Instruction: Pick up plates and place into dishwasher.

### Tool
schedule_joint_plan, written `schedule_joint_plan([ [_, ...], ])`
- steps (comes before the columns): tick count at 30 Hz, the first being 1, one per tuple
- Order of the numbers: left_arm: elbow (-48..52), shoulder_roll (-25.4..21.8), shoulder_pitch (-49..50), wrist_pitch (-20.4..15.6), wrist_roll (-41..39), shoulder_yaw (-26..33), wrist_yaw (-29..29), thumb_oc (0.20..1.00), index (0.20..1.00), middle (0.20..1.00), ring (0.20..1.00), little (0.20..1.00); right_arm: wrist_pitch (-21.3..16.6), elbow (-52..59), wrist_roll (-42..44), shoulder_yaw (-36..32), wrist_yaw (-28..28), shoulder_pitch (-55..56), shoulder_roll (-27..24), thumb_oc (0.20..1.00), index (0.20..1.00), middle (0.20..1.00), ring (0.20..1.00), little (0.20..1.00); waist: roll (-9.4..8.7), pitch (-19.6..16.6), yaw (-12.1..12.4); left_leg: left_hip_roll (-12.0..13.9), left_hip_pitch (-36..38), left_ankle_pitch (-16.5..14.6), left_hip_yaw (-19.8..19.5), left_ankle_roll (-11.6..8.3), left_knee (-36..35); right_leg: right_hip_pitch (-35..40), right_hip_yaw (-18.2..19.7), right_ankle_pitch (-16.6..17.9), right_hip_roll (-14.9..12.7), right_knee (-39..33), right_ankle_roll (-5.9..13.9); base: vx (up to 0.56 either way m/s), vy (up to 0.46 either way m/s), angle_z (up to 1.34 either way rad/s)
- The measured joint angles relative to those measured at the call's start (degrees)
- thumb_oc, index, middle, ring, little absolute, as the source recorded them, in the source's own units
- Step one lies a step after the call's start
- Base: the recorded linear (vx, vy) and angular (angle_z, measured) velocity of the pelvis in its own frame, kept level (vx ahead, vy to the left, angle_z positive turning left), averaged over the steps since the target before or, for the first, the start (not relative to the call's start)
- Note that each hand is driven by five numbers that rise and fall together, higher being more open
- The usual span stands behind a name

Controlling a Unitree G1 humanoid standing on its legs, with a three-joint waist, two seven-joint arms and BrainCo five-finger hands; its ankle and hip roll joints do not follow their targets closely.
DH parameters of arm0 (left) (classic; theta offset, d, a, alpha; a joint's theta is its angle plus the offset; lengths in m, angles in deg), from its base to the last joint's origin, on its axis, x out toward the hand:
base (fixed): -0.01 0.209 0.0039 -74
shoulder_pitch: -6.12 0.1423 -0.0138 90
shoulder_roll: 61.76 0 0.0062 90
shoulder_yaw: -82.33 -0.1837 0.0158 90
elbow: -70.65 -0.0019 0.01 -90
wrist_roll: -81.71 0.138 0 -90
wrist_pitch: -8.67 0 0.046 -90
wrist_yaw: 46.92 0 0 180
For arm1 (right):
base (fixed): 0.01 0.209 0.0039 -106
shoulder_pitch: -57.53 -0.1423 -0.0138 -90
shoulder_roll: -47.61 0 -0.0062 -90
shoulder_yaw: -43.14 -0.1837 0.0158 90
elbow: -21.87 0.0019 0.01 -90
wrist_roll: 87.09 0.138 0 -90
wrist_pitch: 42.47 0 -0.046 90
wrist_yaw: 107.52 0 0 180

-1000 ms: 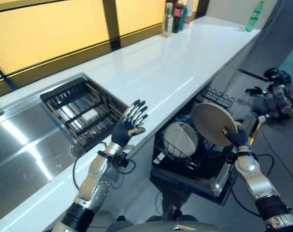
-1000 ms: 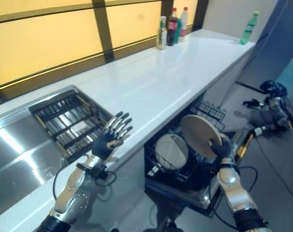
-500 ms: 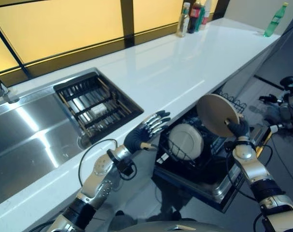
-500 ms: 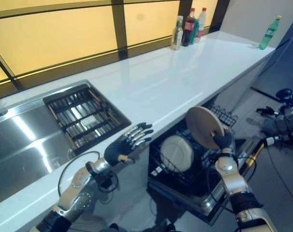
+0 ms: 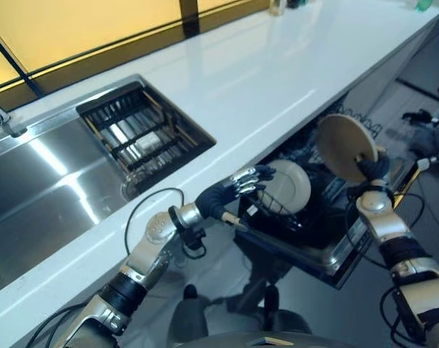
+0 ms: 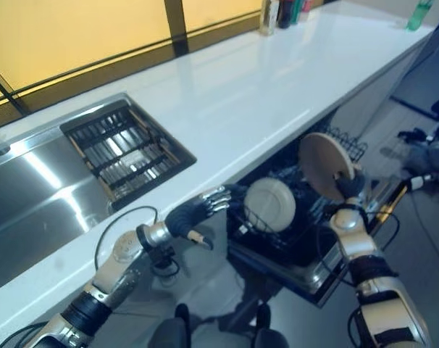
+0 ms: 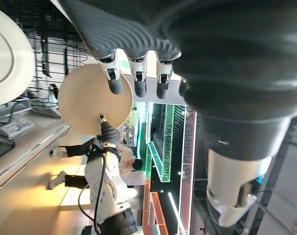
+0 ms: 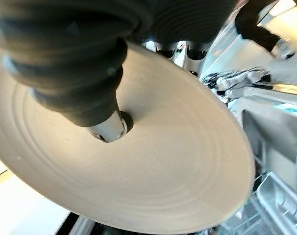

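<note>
Nearest, the left hand (image 5: 230,197) reaches out below the front edge of the long white countertop (image 5: 277,80), its fingers straight and relaxed, holding nothing; its dark tips lie just beside the left rim of the white round plate (image 5: 290,187) that stands on edge in the black wire rack (image 6: 277,232) of the open dishwasher (image 5: 328,246). To the right, the right hand (image 5: 371,169) holds the beige round plate (image 5: 344,147) tilted on edge, above the right part of the rack and apart from the white plate. That hand grips the beige plate at its lower right rim: in the right wrist view the thumb (image 8: 107,128) presses on the plate's face, with the fingers curled behind the rim, so the hand is clamped on the plate. The left wrist view shows the same beige plate past the left hand's straight fingers (image 7: 136,81), well apart from them.

Farther off on the left, a stainless steel sink (image 5: 46,196) is sunk into the countertop, with a dark slatted drying rack (image 5: 140,134) set in its right part. At the far end of the countertop stand a few bottles (image 6: 277,13), and a green bottle (image 6: 421,13) stands apart to their right.
</note>
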Motion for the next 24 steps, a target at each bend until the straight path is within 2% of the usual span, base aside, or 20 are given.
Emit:
schedule_joint_plan([
  [4, 0.00, 0.04, -0.10, -2.18, 0.00, -0.11, -0.73, 1.000, 1.000, 1.000, 1.000, 1.000, 0.17, -4.95, -0.08, 2.52, 2.07, -2.20, -2.25, 0.200, 0.200, 0.200, 0.200, 0.200, 1.55, 0.85, 1.23, -0.15, -0.35, -0.01, -0.87, -0.01, -0.15, -0.74, -1.51, 0.01, -0.32, -0.01, 0.02, -0.06, -0.019, -0.07],
  [8, 0.39, -0.15, -0.62, -5.33, -0.01, -0.15, 0.39, 1.000, 1.000, 1.000, 1.000, 1.000, 0.43, -7.69, 0.09, 4.03, 3.63, -6.32, -4.06, 0.200, 0.200, 0.200, 0.200, 0.200, 3.01, 1.45, 1.35, -0.86, -2.11, 0.03, -2.84, 0.02, -0.54, -2.15, -2.71, 0.25, -0.34, 0.48, 0.20, -0.01, 0.033, 0.12],
  [12, 1.52, -1.51, -0.14, -5.77, -1.52, -2.17, 4.73, 1.000, 1.000, 1.000, 1.000, 1.000, 0.40, -7.66, 0.08, 4.00, 3.92, -6.40, -4.21, 0.200, 0.200, 0.200, 0.200, 0.200, 2.89, 1.53, 1.39, -0.91, -0.99, 0.07, -2.77, 0.06, -1.03, -2.00, -2.66, 0.63, -0.81, 2.22, -0.36, 0.09, 0.046, 0.13],
  [15, 4.32, -2.80, 1.01, -5.23, -6.89, -3.80, 7.51, 1.000, 1.000, 1.000, 1.000, 1.000, 0.19, -8.75, 0.08, 3.84, 3.39, -6.39, -4.33, 0.200, 0.200, 0.200, 0.200, 0.200, 2.33, 1.89, 1.26, -1.16, 0.45, -0.02, -2.56, -0.03, -0.97, -0.68, -2.51, 1.59, -1.00, 2.53, -1.64, 0.12, -0.053, 0.10],
  [19, 9.43, -4.26, 1.40, 0.83, -16.13, -3.93, 11.82, 1.000, 1.000, 1.000, 1.000, 1.000, -0.40, -10.67, 0.07, 2.83, 1.64, -6.30, -4.32, 0.200, 0.200, 0.200, 0.200, 0.200, 0.07, 3.30, 1.88, -0.68, 3.34, -0.38, -2.26, -0.34, -1.32, 3.03, -2.51, 2.12, -0.28, 0.77, -1.78, 0.13, -0.056, 0.04],
  [22, 11.42, -4.92, 0.49, 7.70, -23.36, -3.94, 16.98, 1.000, 1.000, 1.000, 1.000, 1.000, -1.52, -11.92, 0.06, 1.82, 0.60, -6.34, -4.30, 0.200, 0.200, 0.200, 0.200, 0.200, -1.27, 3.86, 2.80, -0.40, 4.96, -0.89, -1.09, -0.37, -1.19, 5.04, -2.44, 2.21, -0.16, -0.13, -1.70, 0.10, -0.030, -0.02],
  [24, 11.48, -5.26, 0.10, 11.76, -25.53, -4.01, 18.41, 1.000, 1.000, 1.000, 1.000, 1.000, -1.63, -13.50, 0.04, 1.82, 0.16, -6.43, -3.89, 0.200, 0.200, 0.200, 0.200, 0.200, -1.82, 3.76, 2.88, -0.30, 5.33, -1.90, -1.01, -0.33, -0.68, 6.39, -2.42, 2.12, -0.12, -0.74, -1.56, 0.02, -0.014, -0.01],
])
